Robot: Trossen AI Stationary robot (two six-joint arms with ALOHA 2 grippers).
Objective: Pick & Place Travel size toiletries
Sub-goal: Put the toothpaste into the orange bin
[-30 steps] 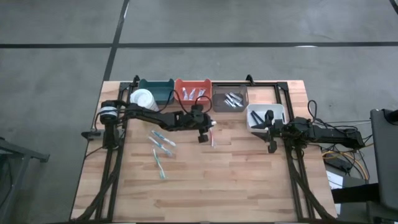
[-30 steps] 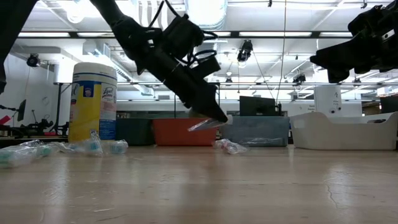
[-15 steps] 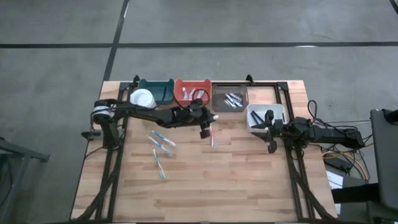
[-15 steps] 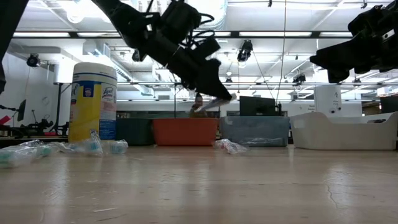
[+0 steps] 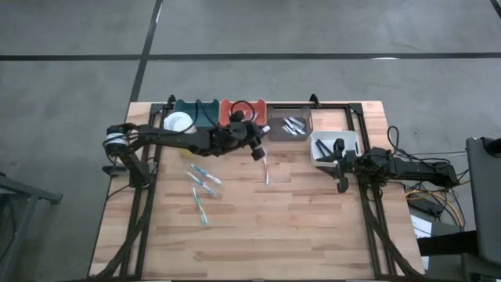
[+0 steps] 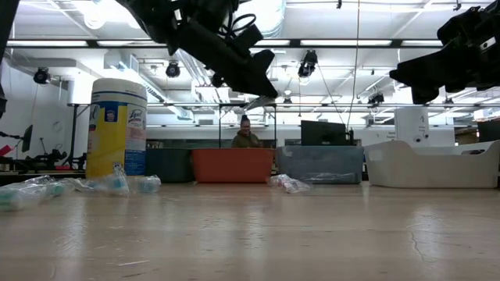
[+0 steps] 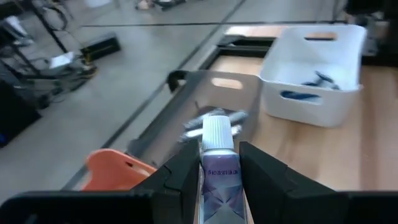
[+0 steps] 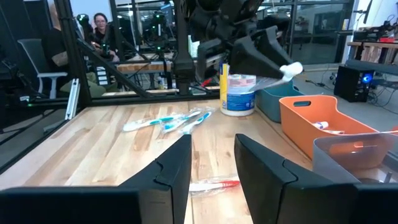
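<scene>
From above, the left gripper hangs by the far edge of the bench, just in front of the orange bin and the grey bin, with a small tube at its tip; a pink toothbrush lies on the wood below it and several blue toothbrushes lie nearer the left edge. The right gripper waits beside the white bin near the right edge. In the low view the tube rides well above the bench. The left wrist view shows the fingers closed on the tube, cap pointing toward the grey bin, which already holds slim silvery items. In the right wrist view that gripper's fingers stand apart, empty. This looks like the carry step; next, the tube wants centring over the orange bin before release.
</scene>
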